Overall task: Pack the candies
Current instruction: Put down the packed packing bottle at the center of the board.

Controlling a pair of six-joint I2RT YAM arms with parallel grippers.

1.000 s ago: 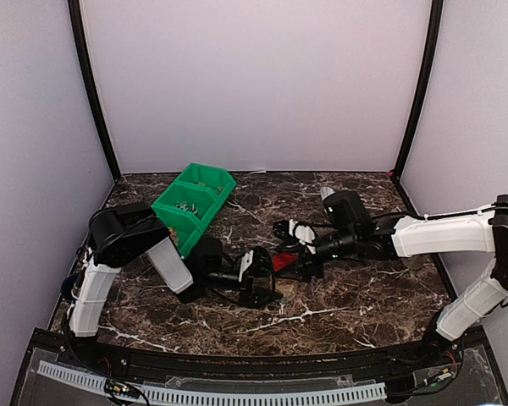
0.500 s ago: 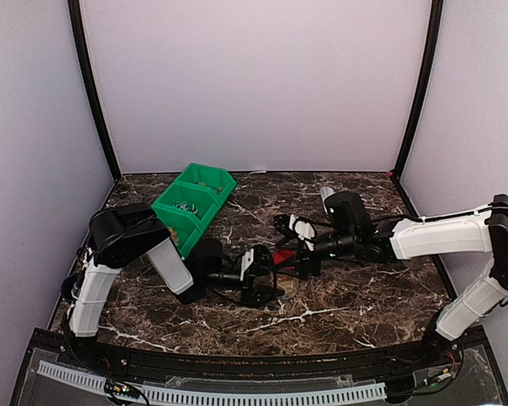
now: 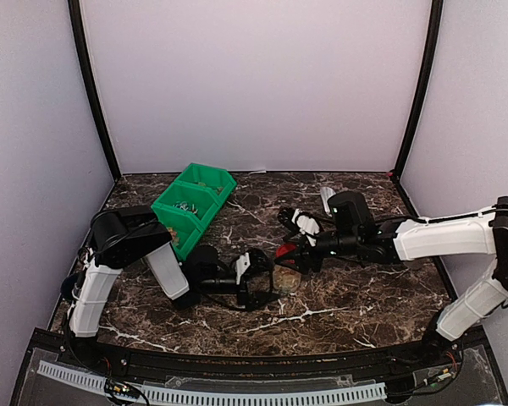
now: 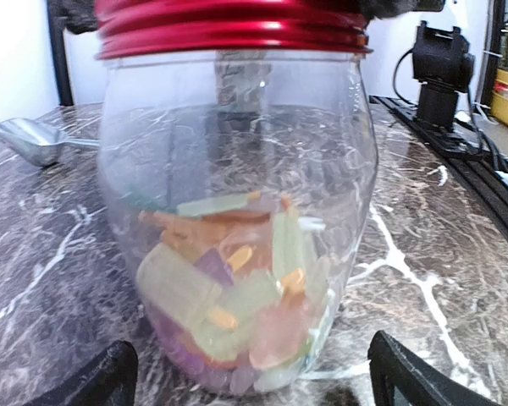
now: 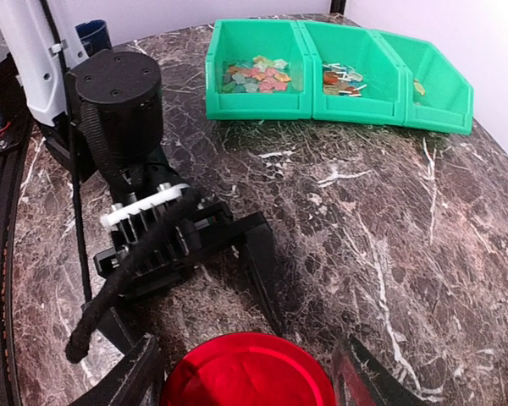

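Just opened the left gripper (image 4: pixel 254 382) wide off the near-centre jar (image 4: pixel 237 169) with candies (image 4: pixel 237 292) piled inside, leaving the right gripper (image 5: pixel 250 374) clamped on the lid (image 4: pixel 229 30), so looks basically packed and capped.

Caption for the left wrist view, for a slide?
Left gripper open either side of a clear jar, red lid on, candies inside; metal scoop behind.
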